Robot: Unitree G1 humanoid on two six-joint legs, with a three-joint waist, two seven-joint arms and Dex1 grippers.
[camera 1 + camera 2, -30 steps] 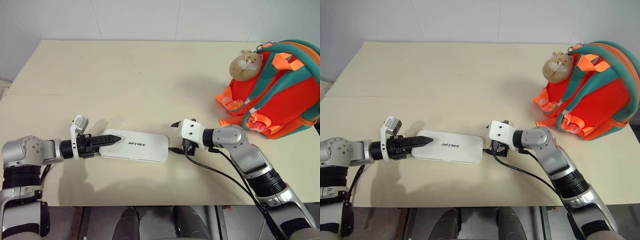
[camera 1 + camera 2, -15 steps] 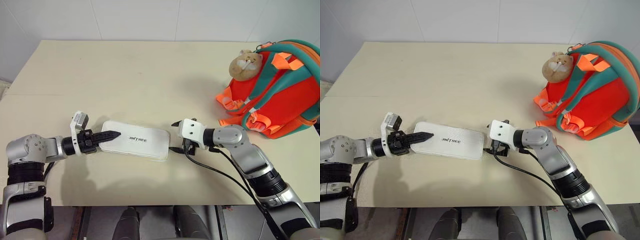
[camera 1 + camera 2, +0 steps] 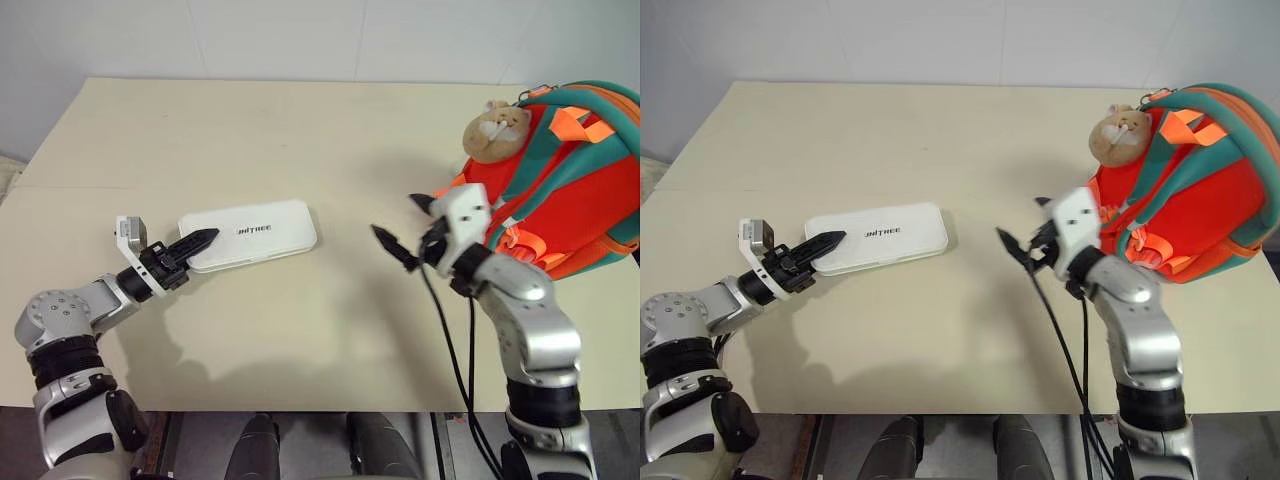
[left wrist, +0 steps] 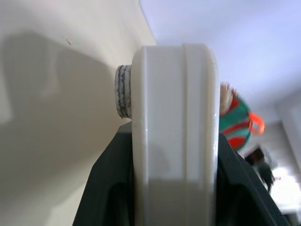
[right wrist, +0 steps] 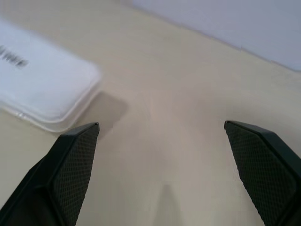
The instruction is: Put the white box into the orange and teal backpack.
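Left gripper (image 3: 197, 240) clamped on the near-left end of the white box (image 3: 250, 233), one black finger over the top face, the case's rounded edge wedged between both fingers in the left wrist view (image 4: 175, 132); box raised off the table (image 3: 300, 140) at the held end, a shadow showing beneath it in the right wrist view (image 5: 44, 92); small round grey foot (image 4: 123, 91) visible on its underside, pale tabletop beyond; dark lettering on the top face, readable from the head camera.

Right gripper (image 3: 405, 227) released, jaws spread wide and empty, both fingertips hanging in the air above the bare table; one finger (image 5: 70, 165) nearer the box's far corner, the other (image 5: 265, 160) well off toward open tabletop; nothing between them; box well apart from these jaws, off to their left side.

Orange and teal backpack (image 3: 570, 175) just behind and to the right of the right gripper, standing on the table's right edge, close to the white gripper housing though contact cannot be told; tan plush charm (image 3: 493, 130) hanging at its upper left; orange webbing loops (image 3: 462, 205) at its lower left, nearest the open jaws; box not in the backpack, well apart from it.
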